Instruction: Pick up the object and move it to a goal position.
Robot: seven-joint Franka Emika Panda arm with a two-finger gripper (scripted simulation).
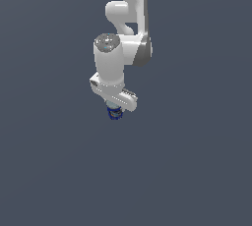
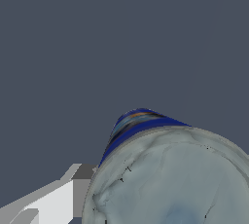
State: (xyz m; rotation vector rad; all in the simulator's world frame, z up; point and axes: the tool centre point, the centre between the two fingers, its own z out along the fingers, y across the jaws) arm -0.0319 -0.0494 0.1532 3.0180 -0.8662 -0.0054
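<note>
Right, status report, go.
End effector directly over can, grip unconfirmed. Can's top fills wrist view, one finger beside it. Nothing in the way.

Can (image 1: 114, 112) directly under arm (image 1: 118, 58), between jaws

Small cylindrical can (image 2: 160, 169): glossy dark blue label, pale silvery-blue top of dull, mottled metallic look; white robot arm (image 1: 118, 58): smooth, satin plastic-like shell; grey ground (image 1: 197, 171): uniformly matt.

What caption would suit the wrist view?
Close-up of a blue-labelled can with a pale silvery top, beside one gripper finger.
</note>
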